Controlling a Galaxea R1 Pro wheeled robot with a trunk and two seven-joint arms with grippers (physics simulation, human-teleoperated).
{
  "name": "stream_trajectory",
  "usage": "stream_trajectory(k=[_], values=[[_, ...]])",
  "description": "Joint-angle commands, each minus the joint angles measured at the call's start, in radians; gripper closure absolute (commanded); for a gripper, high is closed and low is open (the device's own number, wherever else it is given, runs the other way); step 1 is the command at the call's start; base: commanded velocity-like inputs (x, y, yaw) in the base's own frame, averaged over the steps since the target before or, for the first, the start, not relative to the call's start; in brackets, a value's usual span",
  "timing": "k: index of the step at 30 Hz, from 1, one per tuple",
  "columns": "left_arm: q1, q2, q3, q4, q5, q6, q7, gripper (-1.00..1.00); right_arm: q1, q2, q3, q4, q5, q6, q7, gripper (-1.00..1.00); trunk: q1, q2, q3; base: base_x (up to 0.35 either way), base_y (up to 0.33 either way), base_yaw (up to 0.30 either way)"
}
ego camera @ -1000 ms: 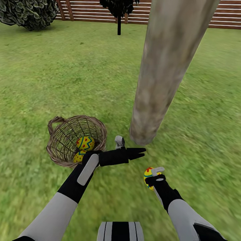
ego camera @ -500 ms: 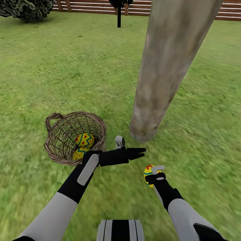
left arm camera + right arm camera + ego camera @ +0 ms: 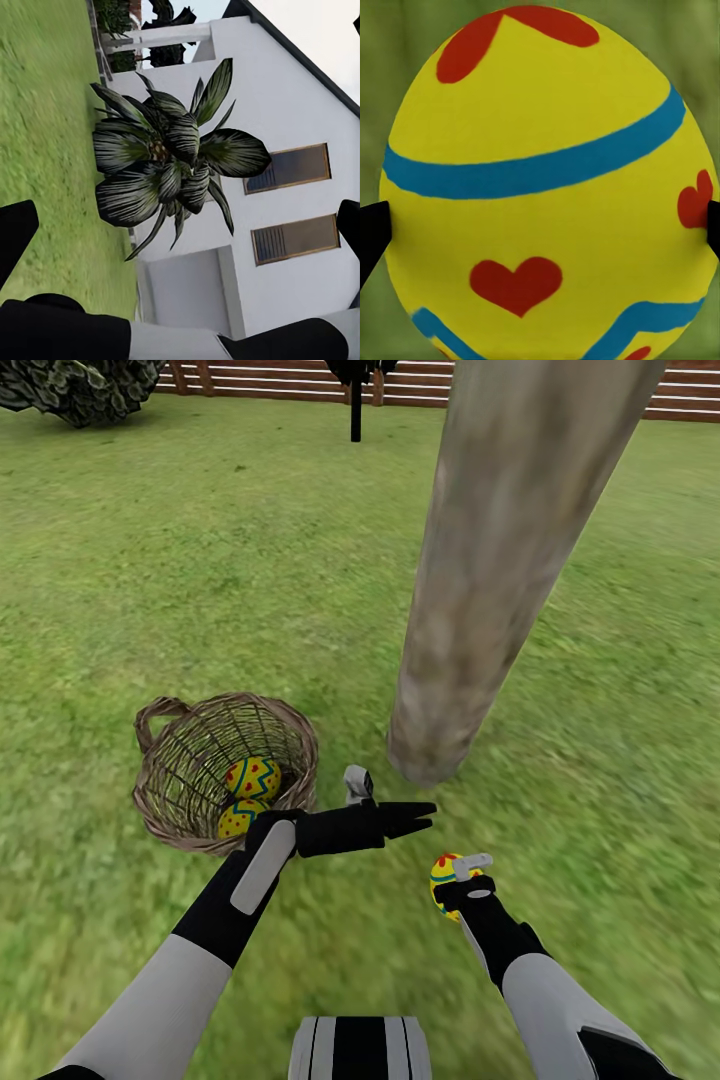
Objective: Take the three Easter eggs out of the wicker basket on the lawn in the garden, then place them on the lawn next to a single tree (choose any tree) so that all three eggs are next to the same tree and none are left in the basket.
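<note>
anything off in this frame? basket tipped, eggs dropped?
Nothing stands out. The wicker basket sits upright on the lawn with two Easter eggs inside; the right end effector grips the third, near the tree.

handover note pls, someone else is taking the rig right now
Right gripper: shut on one egg, held low over the lawn just short of the tree.
Left gripper: open, empty, between the basket and the tree.
Basket: two eggs inside.
Done: one egg lifted out.
Left: set this egg down by the trunk, then bring over the other two.
</note>
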Motion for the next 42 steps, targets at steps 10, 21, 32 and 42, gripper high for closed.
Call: stream_trajectory(k=[10, 21, 32, 42], values=[[0.0, -0.002, -0.001, -0.007, 0.0, 0.005, -0.002, -1.0, 0.0, 0.0, -0.007, 0.01, 0.003, 0.003, 0.0, -1.0, -0.003, 0.001, 0.023, 0.0, 0.0, 0.0], [0.0, -0.009, -0.011, -0.012, 0.0, 0.006, 0.0, -1.0, 0.0, -0.008, -0.008, -0.032, 0.003, 0.003, 0.008, -1.0, -0.008, 0.004, 0.065, 0.0, 0.0, 0.0], [0.0, -0.007, -0.023, -0.016, 0.001, 0.019, 0.001, -1.0, 0.0, -0.014, -0.011, -0.113, 0.003, 0.043, 0.035, -1.0, -0.013, 0.006, 0.108, 0.0, 0.0, 0.0], [0.0, 0.001, -0.02, -0.036, 0.0, 0.022, -0.004, -1.0, 0.0, -0.276, -0.006, -0.254, 0.019, 0.367, 0.936, -1.0, -0.017, 0.009, 0.146, 0.0, 0.0, 0.0]])
